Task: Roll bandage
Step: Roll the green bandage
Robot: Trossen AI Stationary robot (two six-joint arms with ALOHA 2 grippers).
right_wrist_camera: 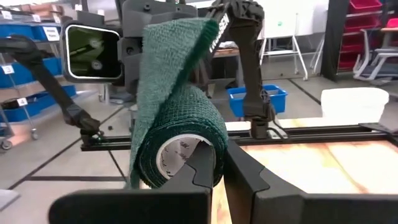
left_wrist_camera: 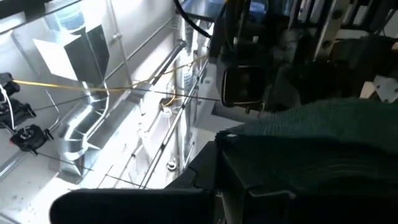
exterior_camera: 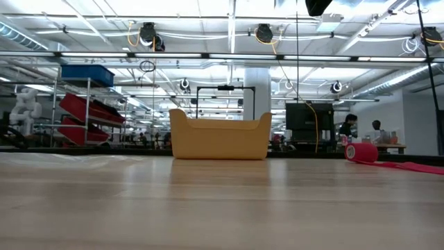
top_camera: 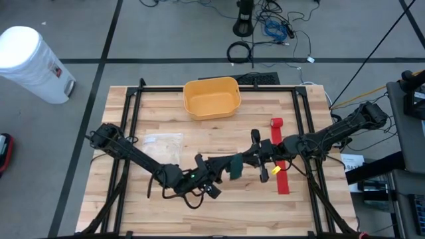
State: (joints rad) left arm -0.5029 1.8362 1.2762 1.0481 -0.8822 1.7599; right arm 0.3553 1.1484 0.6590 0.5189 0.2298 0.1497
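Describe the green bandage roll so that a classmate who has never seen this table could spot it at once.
Start at the yellow bin at the far edge of the wooden table, then come toward the near side, to where the two dark arms meet. The green bandage roll is held up between the left pincer and right pincer. The red bandage lies unrolled on the wood.

The wooden desk [top_camera: 166,206] carries a yellow bin [top_camera: 211,97] at its far edge. A clear plastic bag [top_camera: 161,142] lies left of the bin, nearer; a red bandage [top_camera: 279,158], partly unrolled, lies right of it.
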